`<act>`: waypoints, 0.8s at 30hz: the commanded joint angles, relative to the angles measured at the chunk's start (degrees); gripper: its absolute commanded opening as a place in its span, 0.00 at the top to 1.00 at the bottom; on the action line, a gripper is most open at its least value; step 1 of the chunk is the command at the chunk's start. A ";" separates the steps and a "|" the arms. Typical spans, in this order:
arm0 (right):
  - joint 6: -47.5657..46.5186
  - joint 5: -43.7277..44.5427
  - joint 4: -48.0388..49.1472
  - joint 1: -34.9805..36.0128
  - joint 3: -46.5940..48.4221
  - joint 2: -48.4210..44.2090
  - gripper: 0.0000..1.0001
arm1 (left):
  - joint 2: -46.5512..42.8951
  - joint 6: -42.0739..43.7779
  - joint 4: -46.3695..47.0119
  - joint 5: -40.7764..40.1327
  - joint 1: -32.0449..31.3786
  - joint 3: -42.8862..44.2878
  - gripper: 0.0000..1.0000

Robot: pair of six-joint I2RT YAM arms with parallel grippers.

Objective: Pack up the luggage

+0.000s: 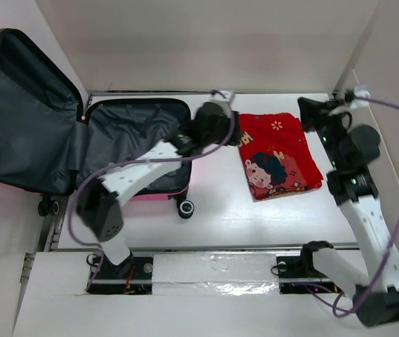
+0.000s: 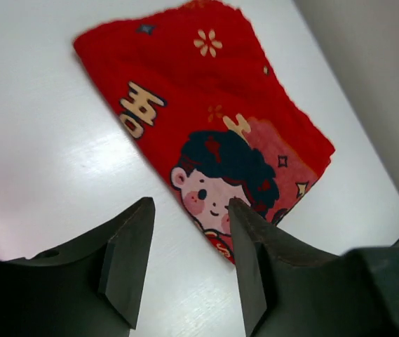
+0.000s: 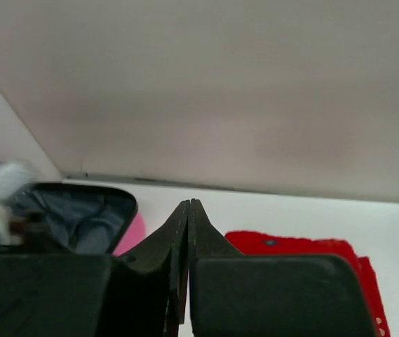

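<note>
The pink luggage (image 1: 62,116) lies open at the left, its dark grey lining showing and its lid propped up against the left wall. A folded red cartoon-print cloth (image 1: 278,154) lies on the white table to its right; it also shows in the left wrist view (image 2: 213,119). My left gripper (image 2: 188,217) is open and empty, well above the table at the cloth's far left corner. My right gripper (image 3: 188,210) is shut and empty, held up at the cloth's far right corner. The suitcase edge (image 3: 90,217) shows in the right wrist view.
White walls close in the table at the back and on the right (image 1: 388,105). A black suitcase wheel (image 1: 185,208) sticks out toward the table's middle. Purple cables (image 1: 395,112) loop over both arms.
</note>
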 commanded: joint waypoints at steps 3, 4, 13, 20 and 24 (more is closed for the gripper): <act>-0.23 1.25 -2.77 -0.40 -5.30 -7.87 0.84 | 17.66 -2.01 -7.13 -11.94 -6.68 18.82 0.47; -0.67 0.63 -4.02 -0.40 -5.20 -9.19 0.74 | 19.68 -3.00 -7.48 -12.64 -6.68 22.41 0.45; -2.34 3.96 -6.14 2.05 -7.49 -14.91 0.42 | 38.68 -9.06 -15.13 -18.70 -6.15 35.90 0.35; -2.43 3.18 -4.74 3.20 -8.37 -14.12 0.42 | 40.43 -10.39 -11.09 -15.63 -4.13 31.05 0.30; -2.69 2.29 -4.30 3.73 -8.46 -13.94 0.42 | 44.30 -10.47 -11.97 -14.05 -3.60 34.48 0.30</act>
